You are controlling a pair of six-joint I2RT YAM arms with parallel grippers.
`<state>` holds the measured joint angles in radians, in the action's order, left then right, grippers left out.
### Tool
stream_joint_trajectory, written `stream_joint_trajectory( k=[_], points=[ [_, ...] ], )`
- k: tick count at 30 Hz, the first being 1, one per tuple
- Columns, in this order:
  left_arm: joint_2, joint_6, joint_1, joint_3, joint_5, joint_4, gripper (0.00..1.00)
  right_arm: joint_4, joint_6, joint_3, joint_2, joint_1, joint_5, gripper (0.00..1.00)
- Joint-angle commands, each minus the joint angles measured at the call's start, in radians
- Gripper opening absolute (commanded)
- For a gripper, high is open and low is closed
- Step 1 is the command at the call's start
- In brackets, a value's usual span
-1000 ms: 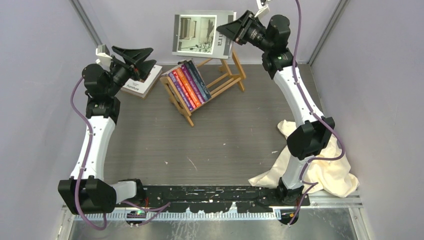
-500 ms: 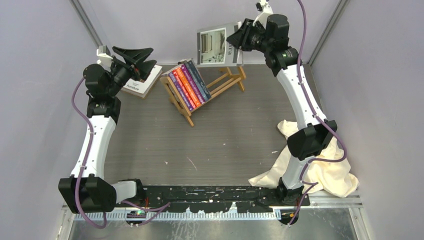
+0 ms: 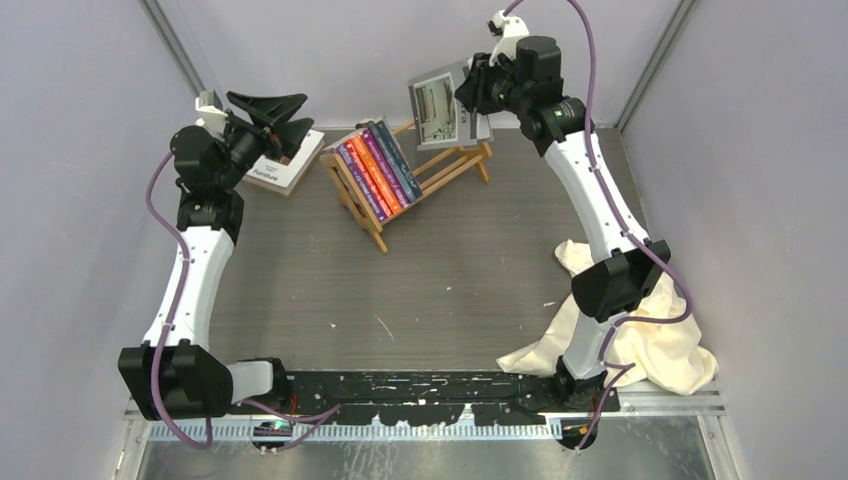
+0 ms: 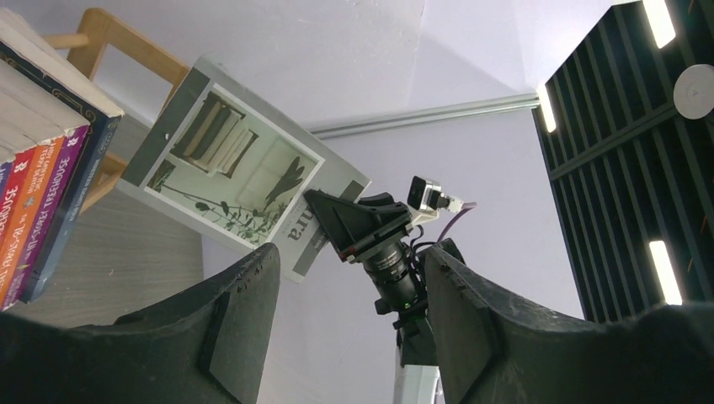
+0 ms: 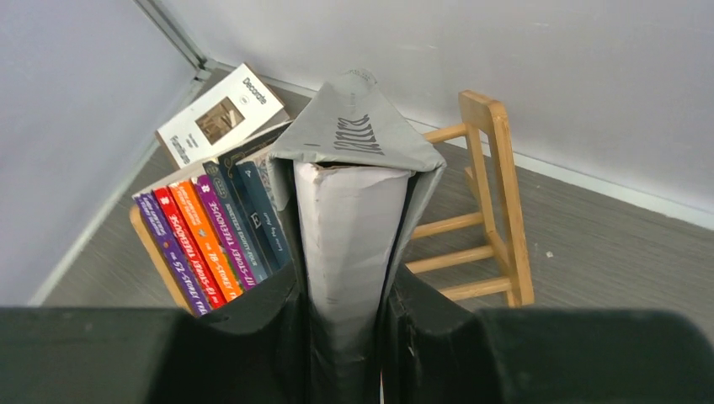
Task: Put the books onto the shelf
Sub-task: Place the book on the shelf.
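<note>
The light-wood shelf (image 3: 452,166) (image 5: 491,198) stands at the back of the table. Several paperback books (image 3: 376,170) (image 5: 205,241) lean in its left end, spines up. My right gripper (image 3: 472,84) (image 5: 345,290) is shut on a large grey book (image 3: 438,101) (image 5: 352,210), holding it upright just above the shelf's empty right part, beside the dark blue paperback. A white book (image 3: 287,166) (image 5: 221,122) lies flat left of the shelf. My left gripper (image 3: 287,113) (image 4: 349,269) hovers open over that white book with nothing between its fingers.
A cream cloth (image 3: 645,335) lies crumpled at the right, around the right arm's base. Lilac walls close in the table at the back and both sides, with the shelf near the back wall.
The right arm has carried the grey book down toward the shelf, turning it from cover-up to nearly edge-on. The left arm has barely moved.
</note>
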<state>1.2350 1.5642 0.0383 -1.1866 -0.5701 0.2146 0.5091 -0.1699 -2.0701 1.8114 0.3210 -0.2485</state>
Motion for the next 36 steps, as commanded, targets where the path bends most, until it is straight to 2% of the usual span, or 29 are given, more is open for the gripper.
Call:
stream_joint_trajectory(
  k=[1, 16, 36],
  points=[
    [0.005, -0.003, -0.009, 0.002, 0.009, 0.080, 0.64, -0.026, 0.125, -0.054, -0.024, 0.045, 0.079, 0.34],
    [0.044, 0.011, -0.014, 0.041, 0.020, 0.140, 0.64, -0.013, 0.286, -0.059, 0.097, 0.138, 0.183, 0.35],
    [0.105, 0.037, -0.013, 0.056, 0.009, 0.217, 0.64, 0.009, 0.316, -0.093, 0.192, 0.199, 0.208, 0.37]
  ],
)
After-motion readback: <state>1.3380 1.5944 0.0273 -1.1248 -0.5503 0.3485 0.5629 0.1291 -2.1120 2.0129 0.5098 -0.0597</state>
